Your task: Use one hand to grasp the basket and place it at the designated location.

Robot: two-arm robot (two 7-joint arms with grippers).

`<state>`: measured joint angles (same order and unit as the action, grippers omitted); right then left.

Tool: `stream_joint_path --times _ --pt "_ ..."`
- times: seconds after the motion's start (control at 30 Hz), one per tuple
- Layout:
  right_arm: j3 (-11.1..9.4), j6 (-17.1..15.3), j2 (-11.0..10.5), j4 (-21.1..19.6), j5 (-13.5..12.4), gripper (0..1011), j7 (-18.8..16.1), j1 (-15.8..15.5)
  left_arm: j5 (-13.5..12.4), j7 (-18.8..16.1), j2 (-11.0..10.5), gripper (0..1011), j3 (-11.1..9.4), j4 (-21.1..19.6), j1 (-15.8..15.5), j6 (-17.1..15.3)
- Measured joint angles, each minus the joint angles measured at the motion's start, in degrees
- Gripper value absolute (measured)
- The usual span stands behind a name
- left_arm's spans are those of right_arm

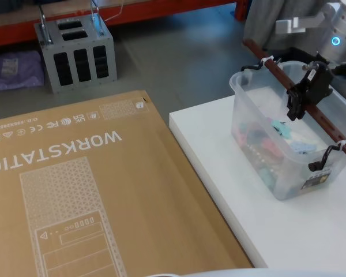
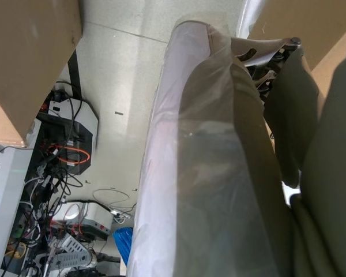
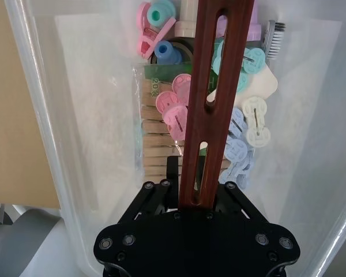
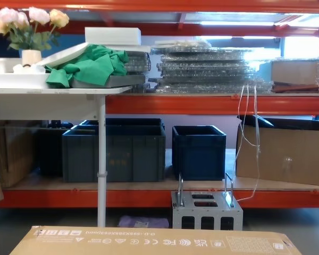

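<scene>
I've got the black right gripper [image 1: 303,98] with fingers clamped on the translucent white plastic basket's [image 1: 259,144] reddish-brown bar handle [image 3: 210,98], sitting on the white bench [image 1: 230,190].

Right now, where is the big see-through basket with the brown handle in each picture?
Head view: basket sits right of centre on the white table, right end effector on its handle.
Right wrist view: basket wall surrounds the pegs, handle runs through the middle.
Left wrist view: not in it.
Chest view: not in it.
Shared landmark: the handle.
</scene>
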<state>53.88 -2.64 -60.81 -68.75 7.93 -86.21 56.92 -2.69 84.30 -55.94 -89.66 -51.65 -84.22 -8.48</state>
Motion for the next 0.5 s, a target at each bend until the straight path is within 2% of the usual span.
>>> stream_joint_path --times 0.3,0.37,0.5 --pt "0.2 0.3 0.4 0.6 0.3 437 0.0 0.5 0.0 0.0 0.0 0 0.0 0.0 0.0 0.0" --pt "0.2 0.3 0.4 0.6 0.3 469 0.0 0.5 0.0 0.0 0.0 0 0.0 0.0 0.0 0.0" --pt "0.3 0.3 0.5 0.6 0.3 642 0.1 0.6 0.0 0.0 0.0 0 0.0 0.0 0.0 0.0"
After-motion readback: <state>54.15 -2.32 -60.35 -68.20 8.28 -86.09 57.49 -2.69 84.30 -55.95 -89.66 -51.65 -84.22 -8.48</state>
